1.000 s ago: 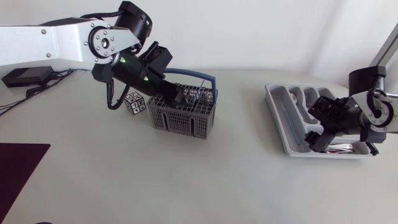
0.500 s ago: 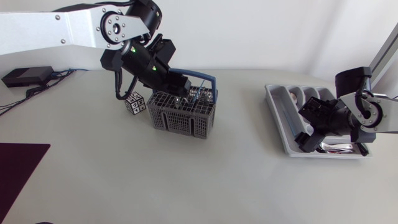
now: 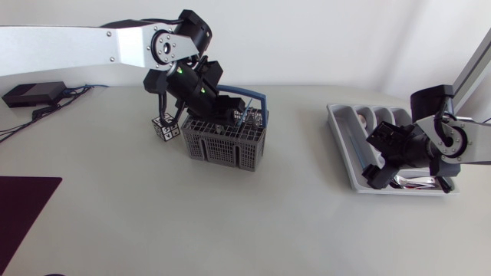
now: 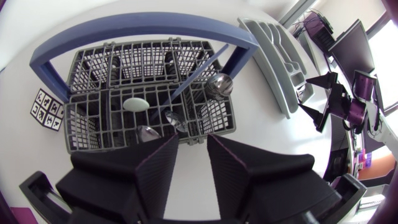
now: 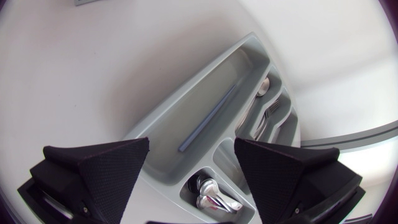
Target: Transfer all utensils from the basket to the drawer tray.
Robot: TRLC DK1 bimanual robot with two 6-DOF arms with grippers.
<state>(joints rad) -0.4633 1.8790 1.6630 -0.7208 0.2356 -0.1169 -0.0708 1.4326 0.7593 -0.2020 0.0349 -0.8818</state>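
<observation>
A grey mesh basket (image 3: 225,144) with a blue handle (image 3: 261,98) stands left of the table's middle. My left gripper (image 3: 232,112) hangs over its top, open and holding nothing. In the left wrist view the basket (image 4: 93,127) lies just ahead of the gripper (image 4: 193,163), with spoons (image 4: 219,84) and a blue-handled utensil (image 4: 194,79) standing in it. The grey drawer tray (image 3: 347,149) sits at the right. My right gripper (image 3: 377,159) hovers open over its near end. Under that gripper (image 5: 193,168) the tray (image 5: 155,127) holds a blue-handled utensil (image 5: 208,118), spoons (image 5: 214,198) and forks (image 5: 268,112).
A small cube with black-and-white markers (image 3: 166,126) sits against the basket's left side. A dark purple mat (image 3: 23,207) lies at the table's front left. A black box with cables (image 3: 31,93) rests at the far left. Bare table spans between basket and tray.
My left arm has swung right, carrying its open gripper further over the basket. My right gripper has shifted slightly left over the tray's near end. Both stayed open.
</observation>
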